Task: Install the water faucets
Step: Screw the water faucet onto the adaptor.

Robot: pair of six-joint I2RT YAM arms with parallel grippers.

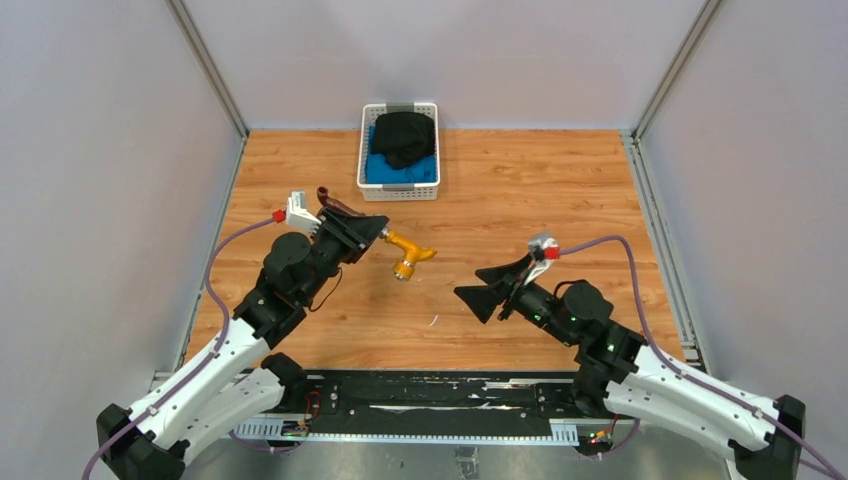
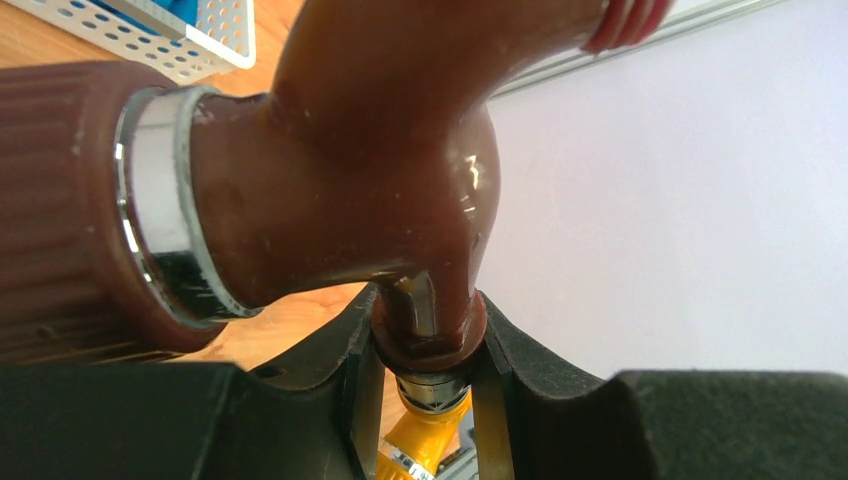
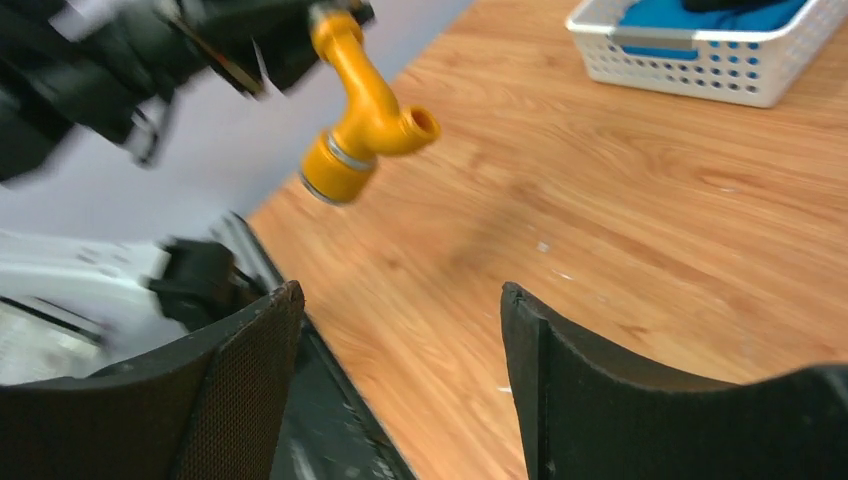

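Observation:
My left gripper [image 1: 376,233] is shut on the dark reddish-brown water faucet [image 2: 380,150], its jaws clamped on the hex collar near the faucet's silvery threaded end. The brass-yellow water faucet [image 1: 409,254] sticks out beyond the left fingertips, above the table, and looks joined end to end with the brown one. In the right wrist view the yellow faucet [image 3: 365,115] hangs ahead and to the upper left. My right gripper [image 1: 490,288] stands open to the right of the yellow faucet, apart from it, with nothing between its fingers [image 3: 250,340].
A white perforated basket [image 1: 363,150] with black and blue cloth inside stands at the table's back centre. Grey walls close in the left, right and back sides. A black rail [image 1: 430,390] runs along the near edge between the arm bases.

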